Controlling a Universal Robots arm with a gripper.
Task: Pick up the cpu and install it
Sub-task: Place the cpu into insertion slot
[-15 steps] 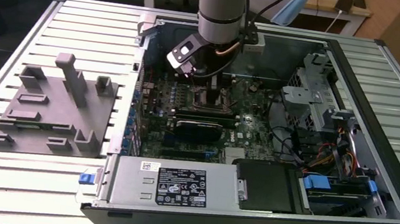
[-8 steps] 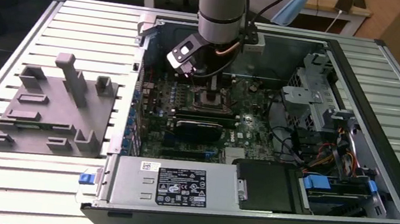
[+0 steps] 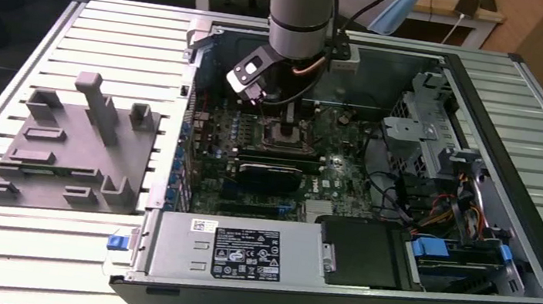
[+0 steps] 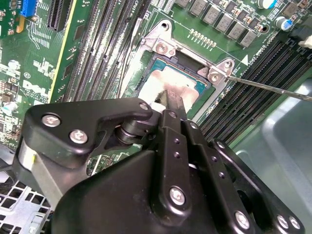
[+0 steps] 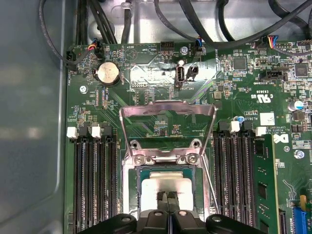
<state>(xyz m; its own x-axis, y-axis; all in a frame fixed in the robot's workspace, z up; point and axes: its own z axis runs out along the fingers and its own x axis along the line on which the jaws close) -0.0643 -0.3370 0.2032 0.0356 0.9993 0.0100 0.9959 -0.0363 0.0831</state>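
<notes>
Exterior view looks down into the case (image 3: 527,98); both wrist views closely share its socket (image 5: 165,158).

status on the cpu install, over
Gripper shut, down on cpu top. Cpu lying in socket. Load bracket raised open, off the chip.

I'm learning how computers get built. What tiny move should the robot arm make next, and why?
Probably lift the gripper straight up a little. It is shut and resting on the cpu, which already looks seated flat in its socket, while the metal bracket stands open.
</notes>
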